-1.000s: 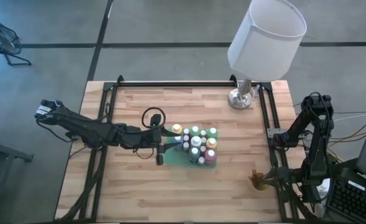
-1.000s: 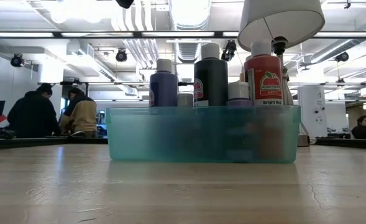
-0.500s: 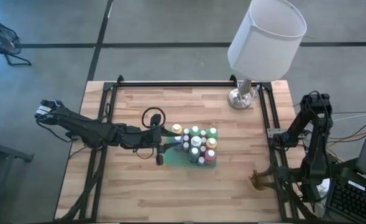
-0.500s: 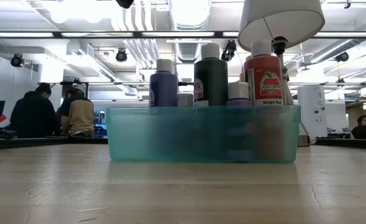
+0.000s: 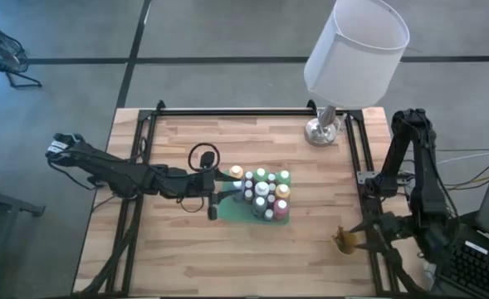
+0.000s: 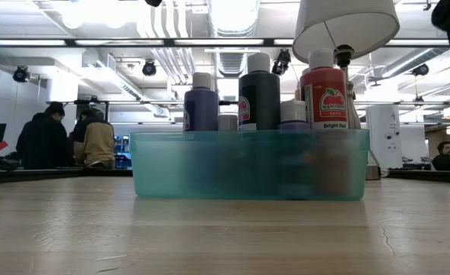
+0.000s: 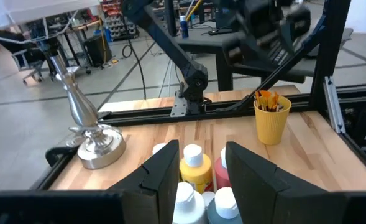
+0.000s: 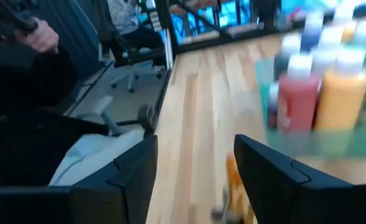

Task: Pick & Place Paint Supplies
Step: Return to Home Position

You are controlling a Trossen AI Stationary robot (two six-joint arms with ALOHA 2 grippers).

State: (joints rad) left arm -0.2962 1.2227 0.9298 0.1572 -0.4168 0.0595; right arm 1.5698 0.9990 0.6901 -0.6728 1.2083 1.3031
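Several paint bottles (image 5: 262, 193) with pale caps stand upright in a see-through teal tub (image 6: 247, 164) at the table's middle. My left gripper (image 5: 217, 199) hangs open over the tub's left end. In its wrist view a yellow bottle (image 7: 193, 165) and a red one (image 7: 220, 169) show past the fingers. A yellow cup (image 7: 273, 116) with orange-tipped brushes stands at the right near edge (image 5: 344, 242). My right gripper (image 8: 195, 180) is open just right of and above the cup (image 5: 364, 237), with nothing between its fingers.
A lamp with a white shade (image 5: 357, 48) and a metal foot (image 5: 321, 130) stands at the far right corner. Black frame rails (image 5: 354, 158) run along the table's left, right and far edges. People sit beyond the table (image 6: 41, 141).
My right arm has risen at the table's right edge, lifting its gripper away from the cup, which stays standing. Part of that arm now shows at the low view's top right. My left arm and the tub have kept still.
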